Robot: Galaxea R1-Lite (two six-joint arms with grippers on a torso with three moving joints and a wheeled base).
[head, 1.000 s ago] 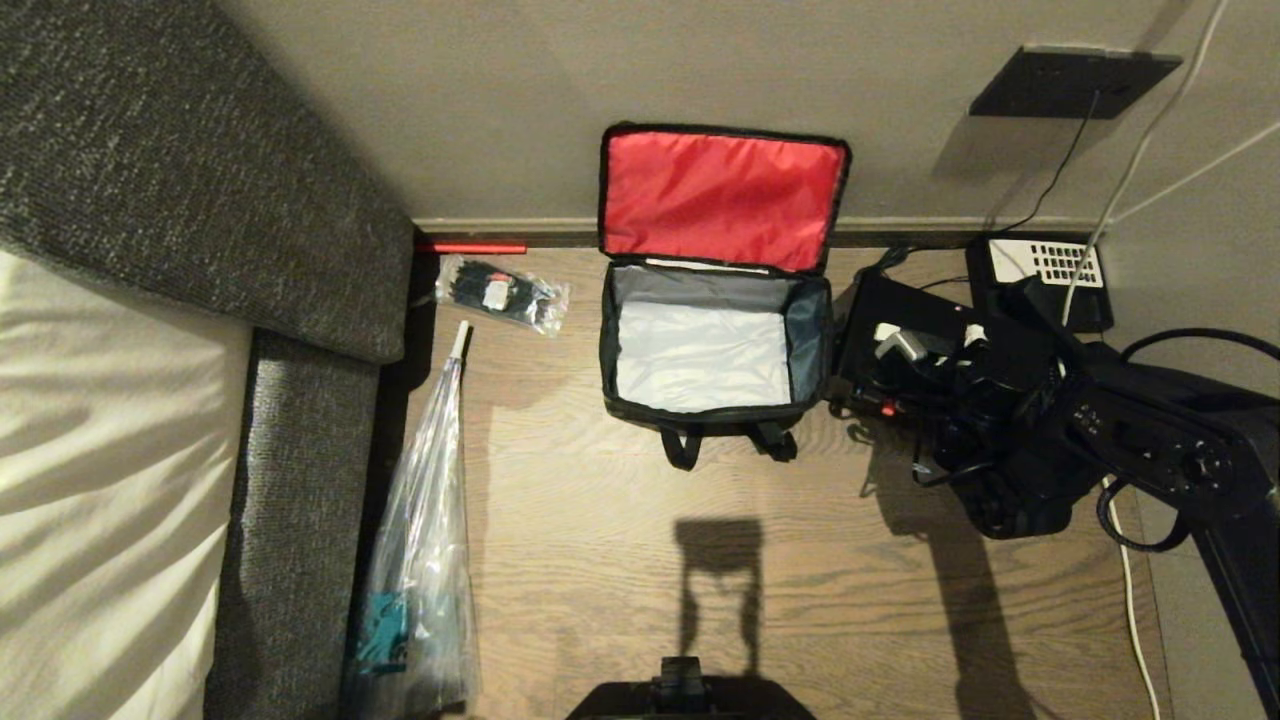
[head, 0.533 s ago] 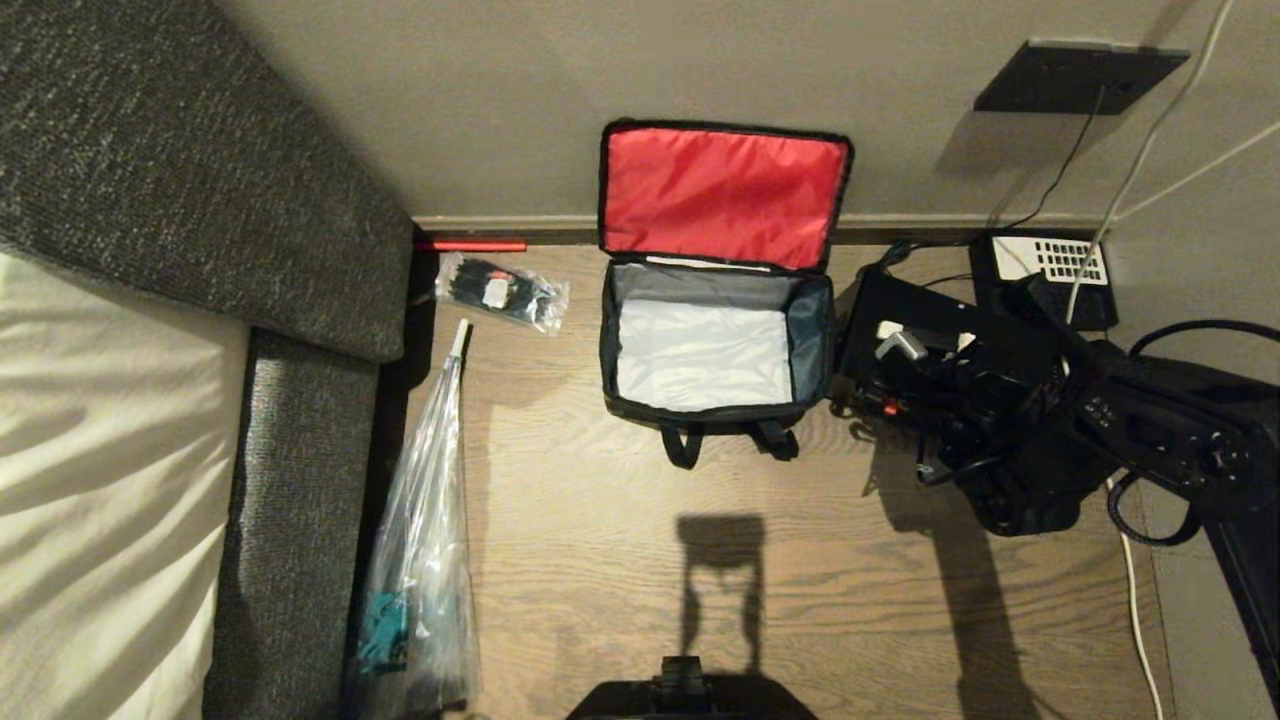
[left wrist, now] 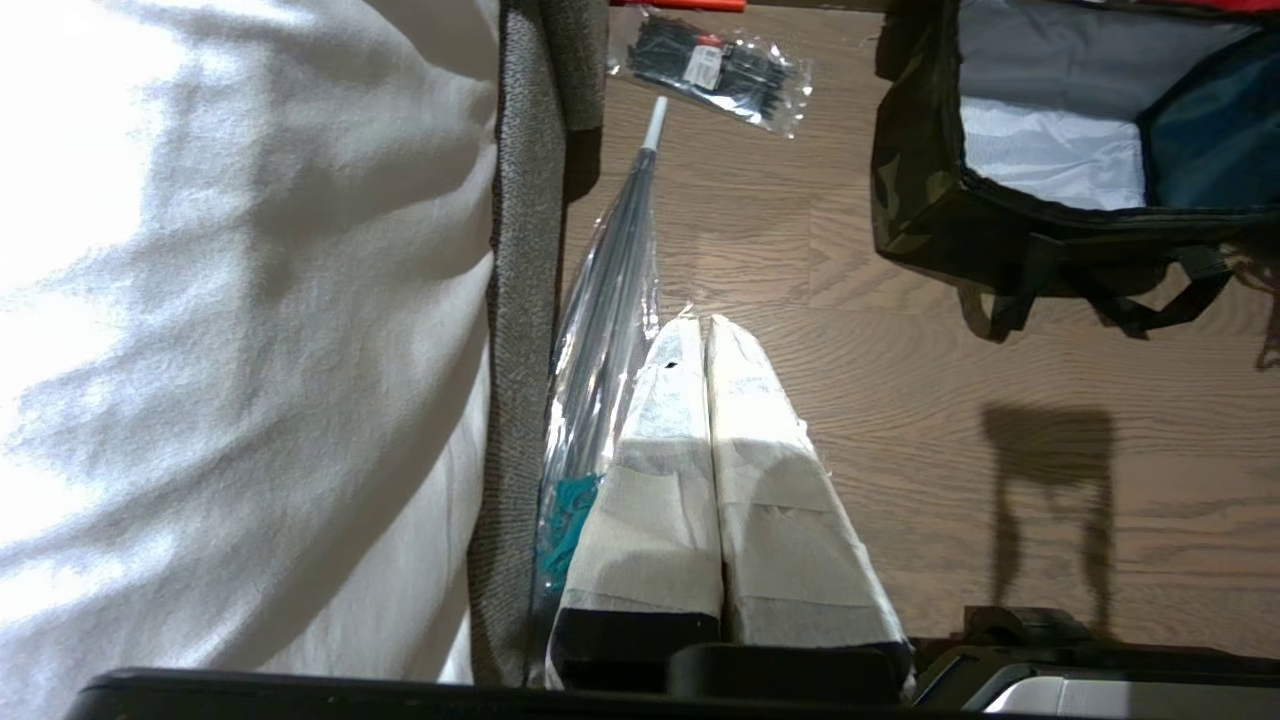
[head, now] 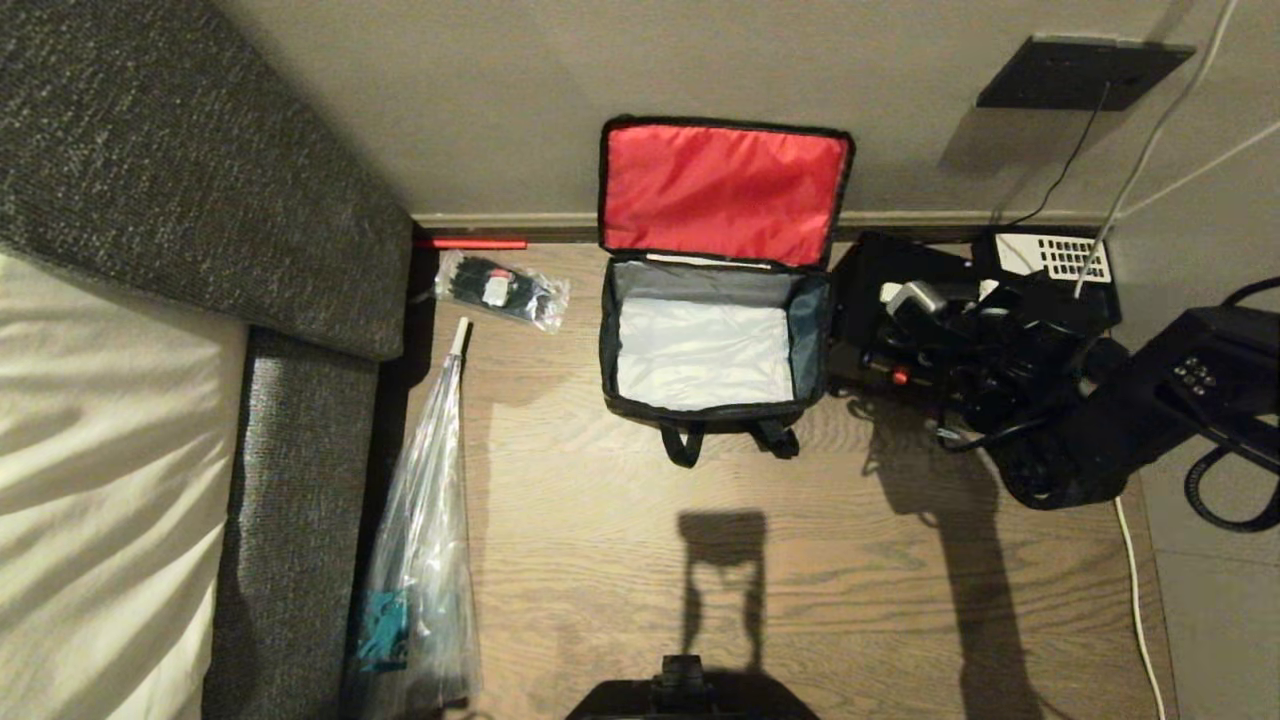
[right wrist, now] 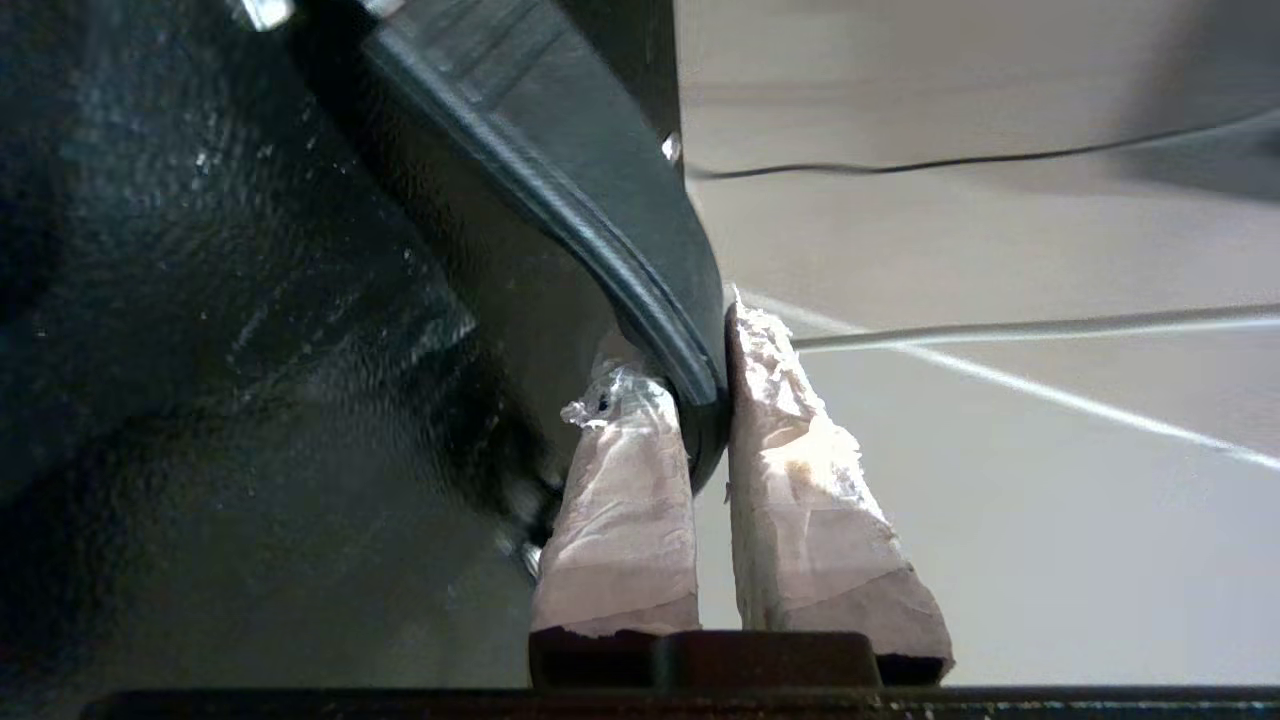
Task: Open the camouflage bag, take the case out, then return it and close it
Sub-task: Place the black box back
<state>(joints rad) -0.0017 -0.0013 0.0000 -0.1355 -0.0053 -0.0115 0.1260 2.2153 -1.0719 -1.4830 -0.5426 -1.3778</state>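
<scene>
Wood floor against a beige wall, grey-edged bed to the left; camouflage bag (head: 712, 345) stands open by the baseboard.

Bag lid up against the wall, red lining showing, silver interior bare. The case (head: 880, 305) is out of the bag, just beside its right wall, in front of a black desk telephone (head: 1055, 262). Right gripper (right wrist: 708, 400) is clenched on the case's black handle strip (right wrist: 600, 210), which is pinched between the two taped fingers (right wrist: 800, 480). Only the right wrist view shows this pinch; in the head view arm and case merge into one dark mass. Left gripper (left wrist: 708, 335) hangs near the bed edge, fingers pressed together on nothing, over a long clear plastic umbrella (left wrist: 600, 330). Left wrist view also shows the bag's camouflage side and black straps. A smaller packet of black ties (head: 503, 290) lies left of the bag.
</scene>
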